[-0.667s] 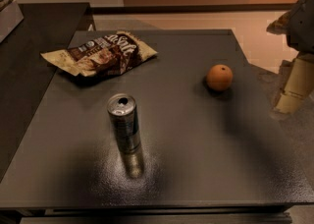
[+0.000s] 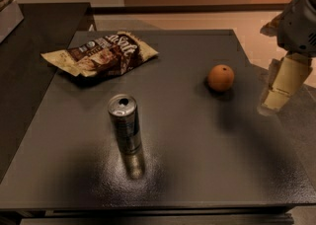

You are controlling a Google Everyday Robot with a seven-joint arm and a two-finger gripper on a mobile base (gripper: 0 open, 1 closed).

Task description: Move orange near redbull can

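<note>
The orange [image 2: 220, 78] lies on the dark grey table [image 2: 197, 160], right of the middle. The redbull can [image 2: 124, 126], slim and silver-grey with a dark drinking hole, stands upright left of centre, well apart from the orange. My gripper [image 2: 277, 95], cream-coloured under a grey wrist, hangs at the right edge of the view, above the table's right side. It is to the right of the orange and does not touch it. It holds nothing that I can see.
A brown-and-cream snack bag [image 2: 101, 54] lies at the back left of the table. A darker counter [image 2: 34, 61] adjoins on the left. A light floor lies beyond the table's far and right edges.
My gripper has shifted a little to the left, toward the orange. The orange, the can and the bag have not moved.
</note>
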